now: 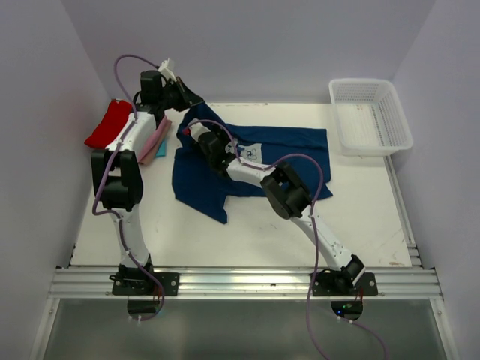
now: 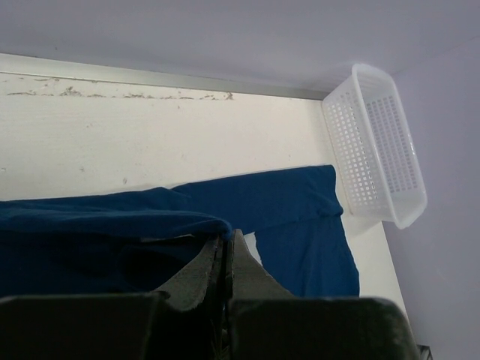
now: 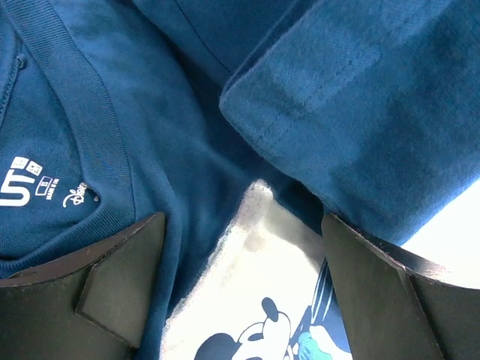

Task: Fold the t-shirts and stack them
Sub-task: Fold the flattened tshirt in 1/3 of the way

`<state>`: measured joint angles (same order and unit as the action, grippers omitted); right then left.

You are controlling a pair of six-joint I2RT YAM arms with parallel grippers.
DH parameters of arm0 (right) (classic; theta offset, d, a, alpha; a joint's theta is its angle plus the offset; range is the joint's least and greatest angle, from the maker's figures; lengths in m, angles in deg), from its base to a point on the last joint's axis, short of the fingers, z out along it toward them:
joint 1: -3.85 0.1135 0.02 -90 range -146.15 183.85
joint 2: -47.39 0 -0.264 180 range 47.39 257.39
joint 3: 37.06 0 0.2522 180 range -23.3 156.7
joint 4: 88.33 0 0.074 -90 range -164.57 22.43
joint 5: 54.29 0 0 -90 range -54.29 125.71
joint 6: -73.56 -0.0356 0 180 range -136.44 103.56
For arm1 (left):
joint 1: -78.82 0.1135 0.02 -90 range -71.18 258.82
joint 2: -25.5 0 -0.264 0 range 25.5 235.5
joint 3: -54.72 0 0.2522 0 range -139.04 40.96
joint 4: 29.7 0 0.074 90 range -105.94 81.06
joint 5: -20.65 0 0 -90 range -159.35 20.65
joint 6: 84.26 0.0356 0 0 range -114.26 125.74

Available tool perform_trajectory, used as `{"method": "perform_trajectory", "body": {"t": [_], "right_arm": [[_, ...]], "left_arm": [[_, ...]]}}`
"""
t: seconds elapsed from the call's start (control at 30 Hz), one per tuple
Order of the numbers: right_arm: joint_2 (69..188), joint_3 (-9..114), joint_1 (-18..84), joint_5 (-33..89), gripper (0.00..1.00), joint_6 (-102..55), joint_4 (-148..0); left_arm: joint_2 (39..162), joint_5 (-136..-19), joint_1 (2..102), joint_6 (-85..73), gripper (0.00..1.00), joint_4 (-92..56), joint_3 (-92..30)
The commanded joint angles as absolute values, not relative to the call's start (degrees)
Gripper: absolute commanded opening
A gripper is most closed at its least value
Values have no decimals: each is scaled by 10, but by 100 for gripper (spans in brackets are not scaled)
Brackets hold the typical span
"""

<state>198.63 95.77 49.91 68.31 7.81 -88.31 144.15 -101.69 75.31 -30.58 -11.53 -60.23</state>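
Note:
The navy t-shirt (image 1: 289, 150) lies spread across the middle of the table, its pale cartoon print (image 3: 262, 300) facing up. At its back left corner my left gripper (image 1: 193, 103) is shut on a raised fold of navy cloth (image 2: 187, 221). My right gripper (image 1: 195, 135) hovers low over the shirt near the collar (image 3: 105, 150), open wide, with the print's top edge between its fingers (image 3: 120, 277); a sleeve hem (image 3: 337, 97) is folded over beside them. Folded red (image 1: 109, 124), pink (image 1: 157, 139) and teal (image 1: 150, 156) t-shirts sit at the left edge beside my left arm.
A white mesh basket (image 1: 370, 116) stands at the back right corner, also visible in the left wrist view as the basket (image 2: 375, 142) just beyond the shirt's far edge. Walls enclose the table at the back and both sides. A metal rail (image 1: 247, 281) runs along the near edge.

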Motion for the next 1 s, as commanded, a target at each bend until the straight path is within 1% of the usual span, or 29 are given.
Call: {"method": "perform_trajectory", "body": {"t": [0.0, 0.23, 0.43, 0.6, 0.7, 0.97], "right_arm": [[1956, 922, 497, 710, 89, 102, -938], [1885, 793, 503, 698, 88, 140, -1057], [1854, 741, 511, 675, 88, 157, -1112], [1819, 696, 510, 620, 89, 146, -1140], [1810, 693, 511, 608, 90, 156, -1161], [1876, 792, 507, 617, 91, 163, -1095]], "left_arm": [[1435, -1033, 753, -308, 0, -130, -631], [1442, -1033, 756, -308, 0, -130, -632], [1448, -1029, 757, -308, 0, -127, -632], [1449, -1027, 759, -306, 0, -124, -632], [1450, -1027, 760, -304, 0, -124, -629], [1449, -1035, 761, -309, 0, -132, -617]]}}
